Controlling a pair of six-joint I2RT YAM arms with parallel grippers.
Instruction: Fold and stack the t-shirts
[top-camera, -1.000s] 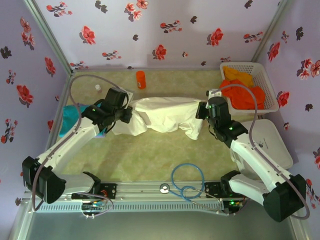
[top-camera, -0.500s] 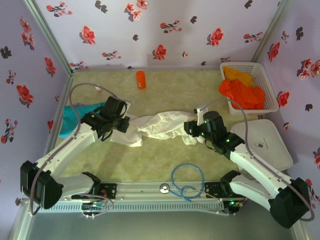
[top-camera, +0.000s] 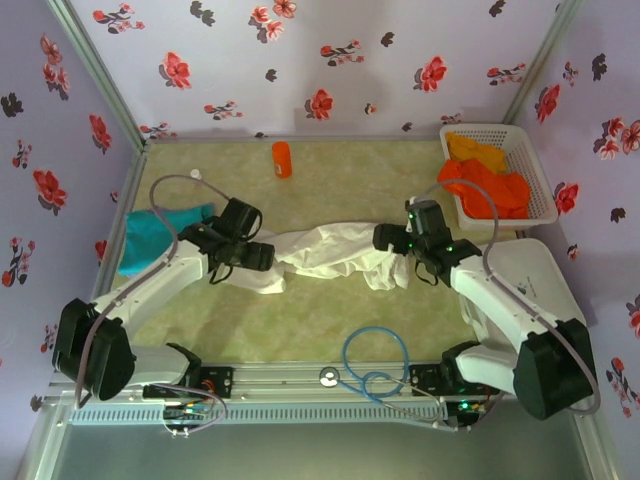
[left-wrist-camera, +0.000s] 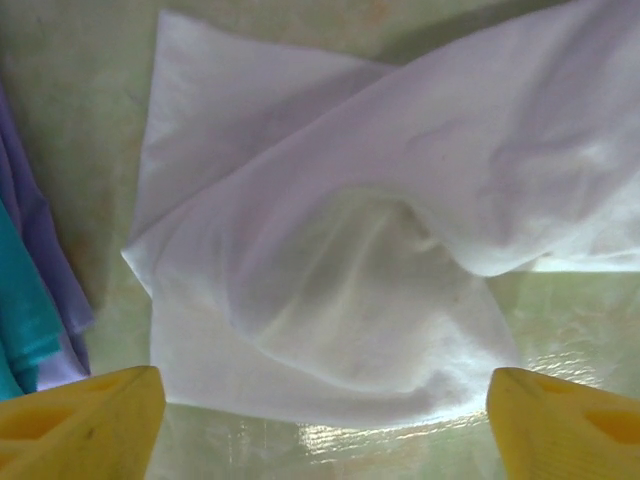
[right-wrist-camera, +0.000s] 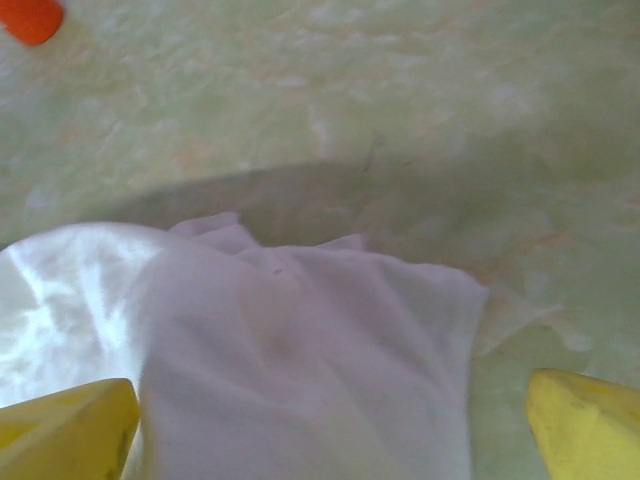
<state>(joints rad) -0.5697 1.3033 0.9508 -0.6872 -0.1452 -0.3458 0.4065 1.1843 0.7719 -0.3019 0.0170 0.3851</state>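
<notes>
A white t-shirt lies rumpled in a long strip across the middle of the table. My left gripper stands open at its left end, and the left wrist view has the cloth just ahead of the gripper, with the yellow fingertips wide apart. My right gripper stands open at the right end. There the shirt lies between the spread yellow fingertips of the gripper, loose and ungripped. A teal t-shirt lies at the left, and orange t-shirts fill the basket.
The white lattice basket stands at the back right. An orange bottle stands at the back centre. A white lid-like panel lies at the right, and a blue cable loop lies near the front edge. The teal cloth's edge shows beside the left fingers.
Both grippers have opened and let go of the white t-shirt. The shirt, held stretched a second ago, now lies slack and bunched, slightly nearer the front.
</notes>
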